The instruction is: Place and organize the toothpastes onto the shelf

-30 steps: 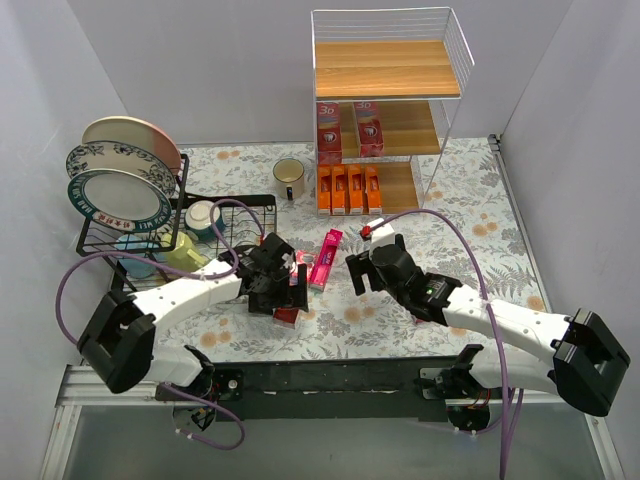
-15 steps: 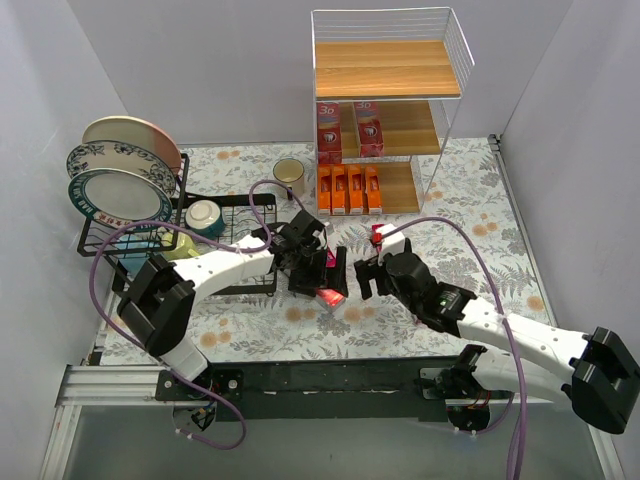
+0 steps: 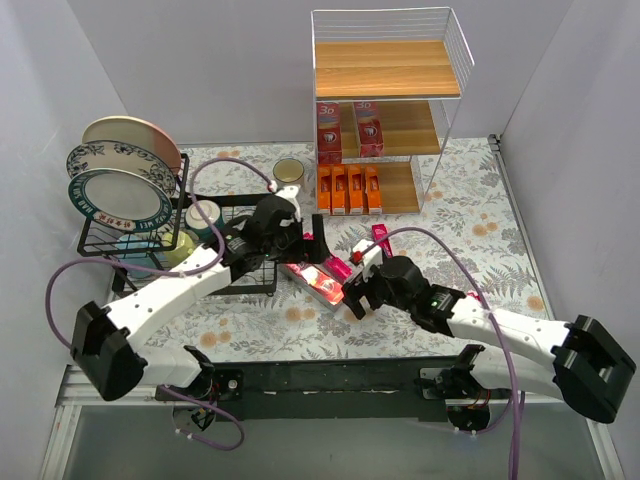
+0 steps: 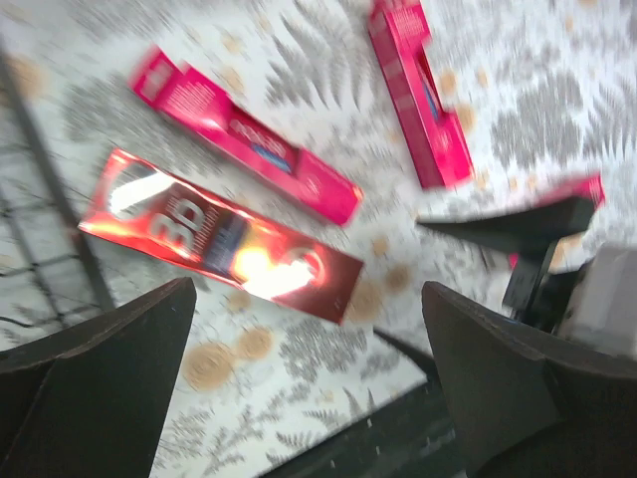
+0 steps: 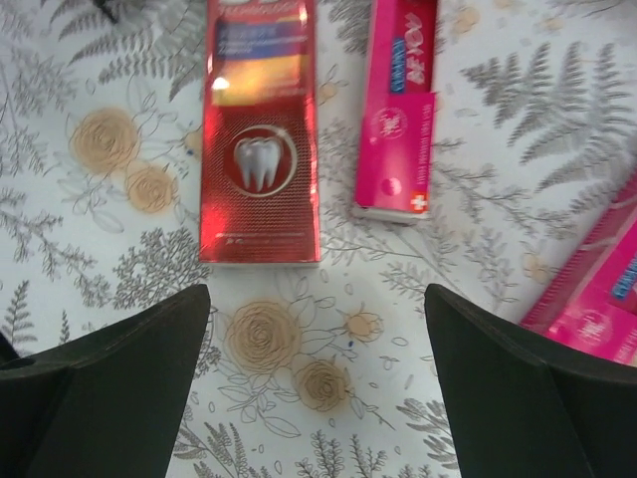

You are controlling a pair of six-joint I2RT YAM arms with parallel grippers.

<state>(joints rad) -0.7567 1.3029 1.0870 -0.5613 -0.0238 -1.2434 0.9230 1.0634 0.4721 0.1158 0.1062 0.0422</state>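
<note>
A red "3D" toothpaste carton (image 3: 318,285) lies flat on the floral table between both grippers. It also shows in the left wrist view (image 4: 219,234) and the right wrist view (image 5: 259,139). A magenta carton (image 3: 338,266) lies beside it, and another (image 3: 380,237) lies further right. My left gripper (image 3: 306,244) is open and empty, above and behind the red carton. My right gripper (image 3: 352,296) is open and empty, just right of it. The shelf (image 3: 385,70) at the back holds two red cartons (image 3: 328,130) on its middle board and several orange cartons (image 3: 348,190) on the bottom board.
A black wire dish rack (image 3: 130,215) with plates, bowls and cups stands at the left, close behind my left arm. A mug (image 3: 289,176) sits left of the shelf. Purple cables loop above both arms. The right wrist view shows a third magenta carton (image 5: 597,289) at its right edge.
My left gripper rose above the red carton and drew back, a little rightward. My right gripper moved left and nearer, beside the carton.
</note>
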